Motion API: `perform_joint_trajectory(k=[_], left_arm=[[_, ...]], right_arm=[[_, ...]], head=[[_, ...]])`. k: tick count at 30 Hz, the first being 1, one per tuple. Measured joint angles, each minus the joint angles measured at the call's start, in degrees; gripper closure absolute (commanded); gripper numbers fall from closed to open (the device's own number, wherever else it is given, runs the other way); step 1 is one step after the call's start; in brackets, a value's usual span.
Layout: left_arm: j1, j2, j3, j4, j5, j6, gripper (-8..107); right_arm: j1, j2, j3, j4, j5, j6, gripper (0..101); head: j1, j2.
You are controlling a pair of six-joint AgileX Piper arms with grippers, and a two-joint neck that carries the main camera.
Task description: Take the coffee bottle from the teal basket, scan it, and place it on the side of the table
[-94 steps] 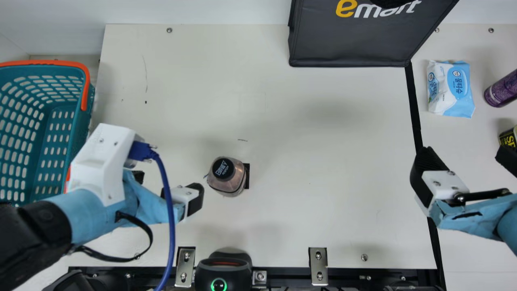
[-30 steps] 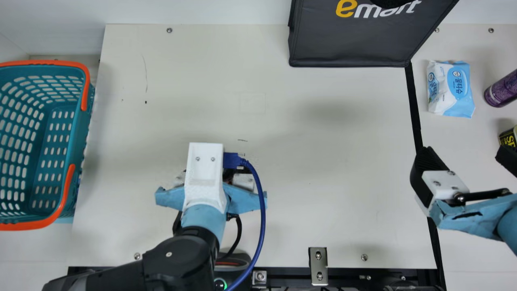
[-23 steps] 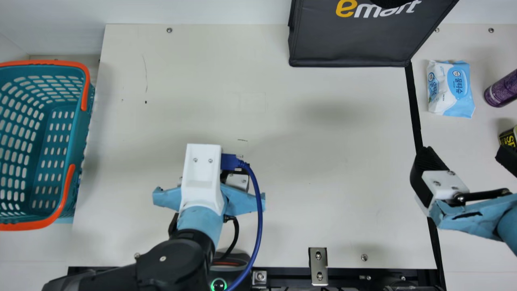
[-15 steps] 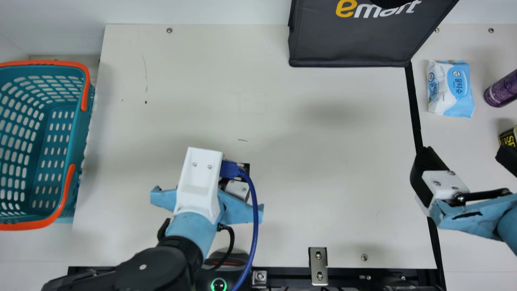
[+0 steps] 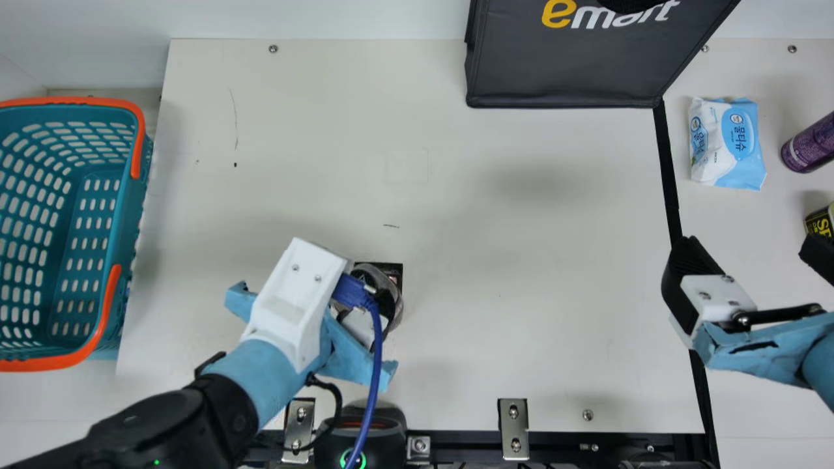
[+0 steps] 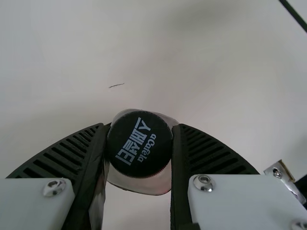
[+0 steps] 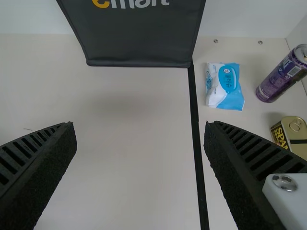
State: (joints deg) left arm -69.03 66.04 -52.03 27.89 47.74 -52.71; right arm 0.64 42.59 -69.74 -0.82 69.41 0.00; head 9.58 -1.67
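Note:
At the front middle of the main view, my left gripper point(image 5: 370, 296) is shut on the coffee bottle point(image 5: 395, 286), which its own wrist and fingers partly cover. Seen from the left wrist, the black cap of the bottle point(image 6: 139, 143) lies snug between both fingers of the left gripper point(image 6: 140, 126). The teal basket point(image 5: 127, 228) stands at the far left with its orange handles folded down. Near the front edge is the black scanner point(image 5: 360, 433), lit by a green ring. My right gripper point(image 5: 748, 247) is open over the table's right part; in the right wrist view the right gripper point(image 7: 140, 125) holds nothing.
A dark shopping bag point(image 5: 573, 71) stands at the back. On the right are a wipes pack point(image 5: 726, 143), a purple can point(image 5: 811, 143) and a yellow-black tin point(image 5: 819, 223). Metal brackets point(image 5: 513, 430) line the front edge. A black square point(image 5: 391, 268) lies beside the bottle.
From near the basket, my left gripper came to the bottle and closed on it. Over the last half second the arm has swung round and the bottle has shifted slightly frontward. The right arm kept still.

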Motion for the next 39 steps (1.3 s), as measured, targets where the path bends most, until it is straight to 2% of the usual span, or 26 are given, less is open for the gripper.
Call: perform_joint_trajectory(k=[7,15,31,39], left_arm=[[3.9,-1.9,0.8,-8.4,-3.6,15.2,107],[9.0,-2.2,-0.7,-18.4,-3.7,33.5,107],[22.3,-2.5,-6.0,-40.8,3.9,71.4,107],[29.8,-2.8,-6.4,-52.4,8.6,88.5,107]], right_arm=[[0.0,0.0,0.0,0.0,0.0,0.0,6],[0.0,0.0,0.0,0.0,0.0,0.0,6],[0.0,0.0,0.0,0.0,0.0,0.0,6],[0.0,0.0,0.0,0.0,0.0,0.0,6]], head=[[0.0,0.0],[0.0,0.0],[0.0,0.0],[0.0,0.0]])
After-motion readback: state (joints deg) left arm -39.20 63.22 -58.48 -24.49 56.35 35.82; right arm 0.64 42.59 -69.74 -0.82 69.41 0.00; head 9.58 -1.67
